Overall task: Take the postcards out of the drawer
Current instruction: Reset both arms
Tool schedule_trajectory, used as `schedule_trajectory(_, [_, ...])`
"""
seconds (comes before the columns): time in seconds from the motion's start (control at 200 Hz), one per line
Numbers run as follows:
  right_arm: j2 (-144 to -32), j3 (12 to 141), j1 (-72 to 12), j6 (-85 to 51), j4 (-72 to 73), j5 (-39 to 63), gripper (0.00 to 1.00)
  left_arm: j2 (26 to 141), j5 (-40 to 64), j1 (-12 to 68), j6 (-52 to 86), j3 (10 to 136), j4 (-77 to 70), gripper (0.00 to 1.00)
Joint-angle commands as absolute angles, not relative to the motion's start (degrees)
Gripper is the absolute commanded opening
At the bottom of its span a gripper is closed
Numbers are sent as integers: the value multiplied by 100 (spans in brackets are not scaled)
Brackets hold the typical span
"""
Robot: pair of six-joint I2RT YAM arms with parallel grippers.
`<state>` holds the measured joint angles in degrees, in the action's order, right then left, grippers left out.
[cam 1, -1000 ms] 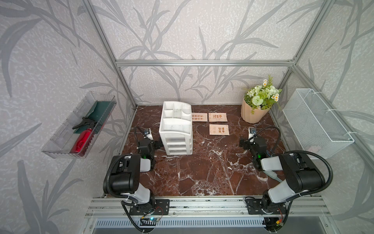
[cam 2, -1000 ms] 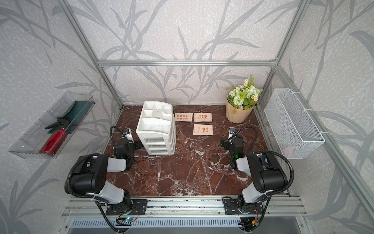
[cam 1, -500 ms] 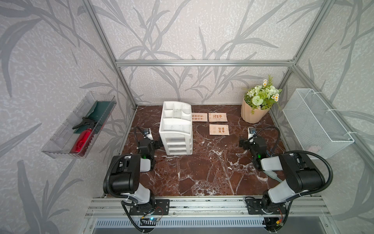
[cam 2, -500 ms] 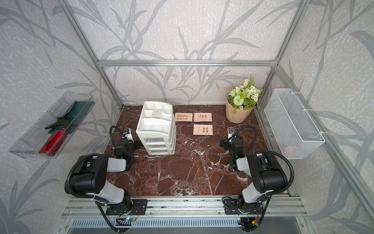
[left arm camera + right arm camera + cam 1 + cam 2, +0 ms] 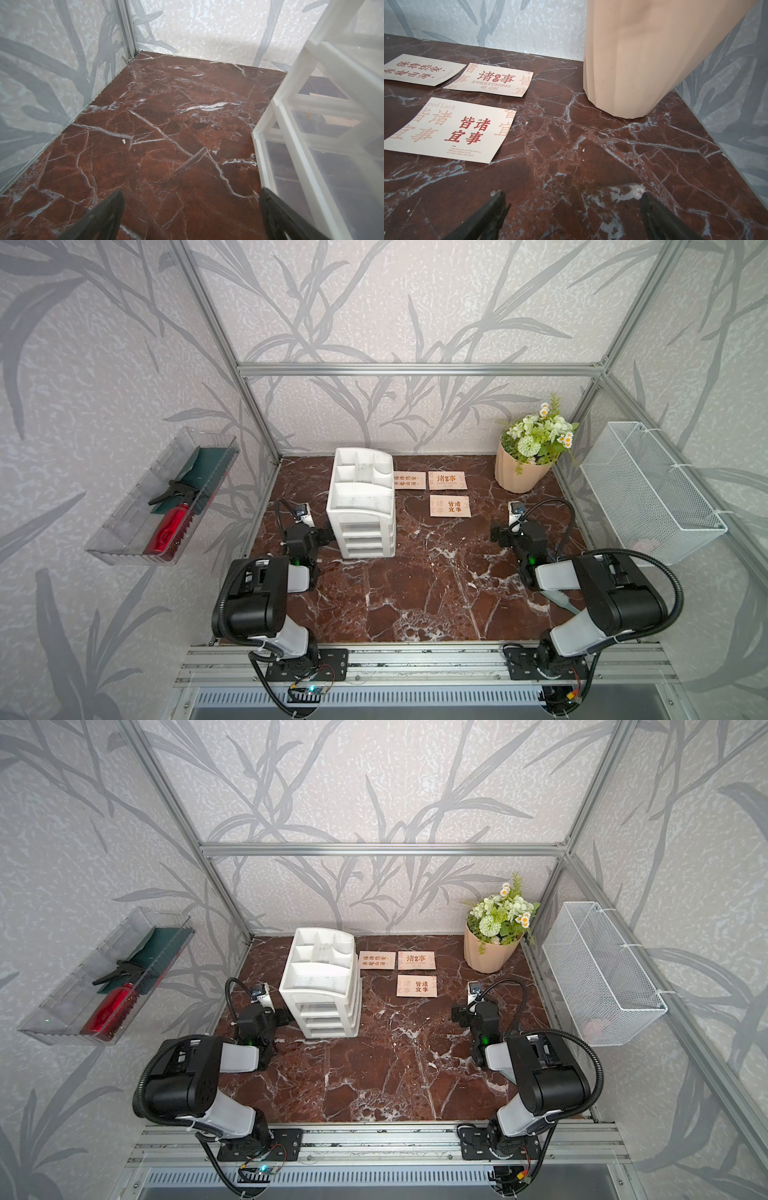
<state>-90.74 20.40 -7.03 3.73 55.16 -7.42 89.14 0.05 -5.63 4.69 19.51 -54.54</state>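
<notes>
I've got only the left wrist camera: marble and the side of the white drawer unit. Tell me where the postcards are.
Observer: The postcards lie flat on the tabletop, between the drawer unit and the flower pot.
Operator: Report the right gripper.
Observer: The right gripper is open and empty, pointing at bare marble, short of the nearest card.
Operator: Check the drawers from above.
Observer: In both top views the drawers look pushed in.
</notes>
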Motion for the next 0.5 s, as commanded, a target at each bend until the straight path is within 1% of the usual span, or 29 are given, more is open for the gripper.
schedule_trajectory(0.0, [-9110, 2109, -725, 411, 5709, -701, 99, 8946, -53, -538, 439, 2018, -5634, 99])
schedule_trajectory(0.03, [-9114, 2145, -659, 447, 5657, -395, 99, 8943, -53, -539, 435, 2017, -5634, 99])
schedule_trajectory(0.075, [-9056, 2124, -403, 481, 5581, 614, 99, 8947, -53, -539, 439, 2014, -5634, 99])
schedule_trajectory(0.1, [-9063, 2077, -223, 520, 5716, 1425, 99, 8947, -46, -543, 439, 2013, -5634, 99])
schedule_trajectory(0.13, [-9141, 1996, -145, 536, 6011, 1830, 99, 8947, -46, -543, 439, 2015, -5636, 99])
schedule_trajectory(0.24, [-9115, 2083, -145, 540, 5786, 1692, 99, 8946, -44, -538, 439, 2019, -5634, 99])
schedule_trajectory(0.33, [-9089, 2146, -261, 356, 5615, 758, 99, 8946, -42, -542, 437, 2013, -5634, 99])
schedule_trajectory(0.495, [-9087, 2172, -272, 369, 5564, 782, 99, 8951, -46, -538, 439, 2017, -5635, 99])
